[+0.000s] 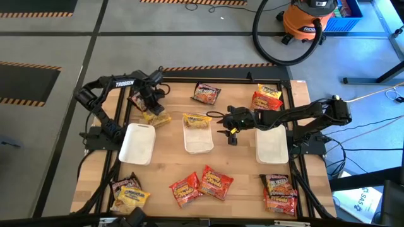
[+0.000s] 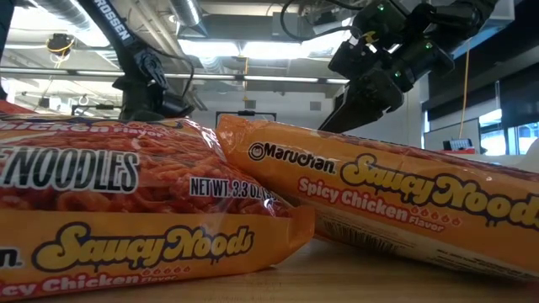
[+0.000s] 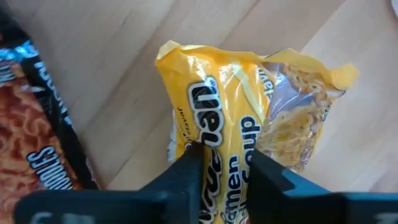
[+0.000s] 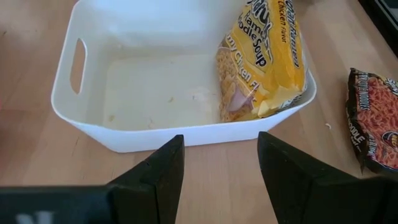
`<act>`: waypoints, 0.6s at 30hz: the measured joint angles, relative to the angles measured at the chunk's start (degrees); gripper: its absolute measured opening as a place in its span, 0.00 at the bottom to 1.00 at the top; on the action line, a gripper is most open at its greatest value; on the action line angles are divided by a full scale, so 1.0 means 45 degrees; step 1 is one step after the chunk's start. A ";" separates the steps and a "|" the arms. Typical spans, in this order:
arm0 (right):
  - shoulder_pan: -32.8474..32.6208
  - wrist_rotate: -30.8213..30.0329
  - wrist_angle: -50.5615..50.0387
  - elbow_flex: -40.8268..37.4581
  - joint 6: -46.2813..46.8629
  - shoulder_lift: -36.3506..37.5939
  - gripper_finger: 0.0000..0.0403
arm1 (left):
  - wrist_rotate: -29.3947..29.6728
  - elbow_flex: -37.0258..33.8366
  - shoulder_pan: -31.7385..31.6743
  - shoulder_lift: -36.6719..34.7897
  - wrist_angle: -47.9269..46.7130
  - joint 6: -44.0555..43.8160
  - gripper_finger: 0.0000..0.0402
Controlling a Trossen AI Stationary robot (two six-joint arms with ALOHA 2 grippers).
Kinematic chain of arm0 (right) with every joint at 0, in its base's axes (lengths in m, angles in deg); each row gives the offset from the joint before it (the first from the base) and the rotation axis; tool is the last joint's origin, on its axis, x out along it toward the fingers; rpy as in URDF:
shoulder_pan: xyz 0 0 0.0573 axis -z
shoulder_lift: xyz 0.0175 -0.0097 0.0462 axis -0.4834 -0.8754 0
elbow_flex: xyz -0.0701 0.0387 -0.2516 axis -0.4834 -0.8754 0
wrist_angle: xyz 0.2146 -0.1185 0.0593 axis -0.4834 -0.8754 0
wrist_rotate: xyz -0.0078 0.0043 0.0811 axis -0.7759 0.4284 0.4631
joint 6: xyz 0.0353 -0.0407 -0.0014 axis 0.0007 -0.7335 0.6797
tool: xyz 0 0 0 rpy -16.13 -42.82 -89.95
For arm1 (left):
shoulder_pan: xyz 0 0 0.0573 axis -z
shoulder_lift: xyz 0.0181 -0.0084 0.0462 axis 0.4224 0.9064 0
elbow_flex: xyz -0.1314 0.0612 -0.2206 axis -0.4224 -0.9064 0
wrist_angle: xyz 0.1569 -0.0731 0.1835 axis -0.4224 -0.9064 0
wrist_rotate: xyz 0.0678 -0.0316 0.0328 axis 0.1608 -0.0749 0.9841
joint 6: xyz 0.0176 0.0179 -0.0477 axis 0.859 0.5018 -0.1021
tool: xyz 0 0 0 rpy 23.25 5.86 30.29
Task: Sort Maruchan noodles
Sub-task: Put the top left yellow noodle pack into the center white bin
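- The left gripper (image 1: 153,107) is at the far left of the wooden table (image 1: 240,165), just beyond the left white tray (image 1: 137,144). Its fingers (image 3: 186,171) are closed down on a yellow packet (image 3: 242,124), pinching it at one end; the packet's long axis runs straight away from the fingers, and its crinkled far end sticks out past them.
- A dark packet (image 3: 37,137) lies just beside that yellow one, its long axis roughly alongside it.
- The right gripper (image 1: 231,132) hovers between the middle tray (image 1: 198,142) and the right tray (image 1: 272,145), jaws part open with nothing between them.
- In the right wrist view a second yellow packet (image 4: 264,62) leans in one end of the middle tray, tilted against the wall, its long axis running across the tray's width.
- Another dark packet (image 1: 206,93) lies at the far edge, tilted a little.
- Two red-orange packets (image 1: 202,184) lie side by side at the near edge, angled towards each other.
- More packets sit in small piles at the near left (image 1: 129,194), near right (image 1: 279,191) and far right (image 1: 267,98) corners.
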 joint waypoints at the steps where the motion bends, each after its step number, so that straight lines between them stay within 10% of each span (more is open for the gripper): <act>1: 0.0000 0.0000 0.0000 0.0000 -0.0007 0.0000 0.45 | 0.0045 0.0006 0.0075 0.0000 0.0016 0.0004 0.18; 18: 0.0000 -0.0010 -0.0010 0.0000 -0.0053 0.0000 0.45 | 0.2910 0.1535 0.2620 -0.1161 -0.0705 -0.0676 0.00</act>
